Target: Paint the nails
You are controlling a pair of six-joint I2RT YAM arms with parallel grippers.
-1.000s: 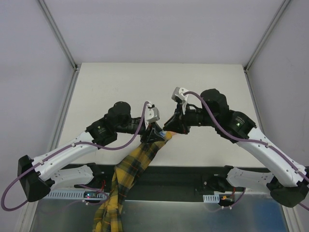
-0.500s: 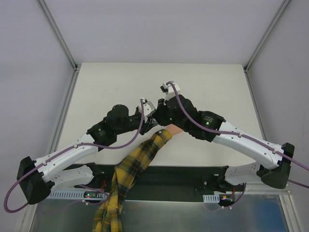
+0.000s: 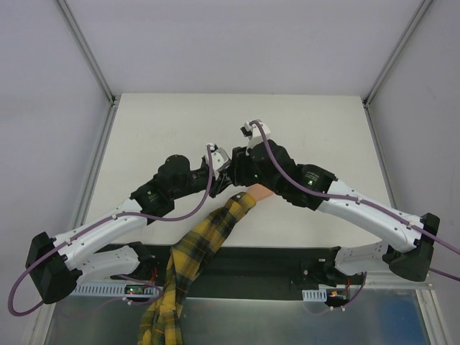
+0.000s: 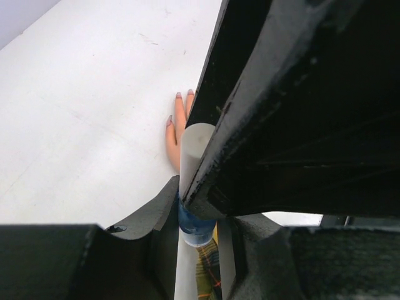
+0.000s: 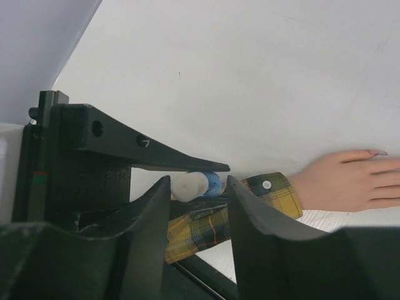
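left gripper (image 4: pixel 199 214) is clamped shut on the blue bottle (image 4: pixel 194 226); right gripper (image 5: pixel 197 181) is opening around its white cap (image 5: pixel 190 186), contact unclear.

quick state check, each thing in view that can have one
left gripper, shut on small blue polish bottle with white cap
bottle, cap on
right gripper, open, fingers either side of the cap
peach-coloured hand with yellow plaid sleeve, flat on white table, fingers straight
nails, pinkish, no blue visible
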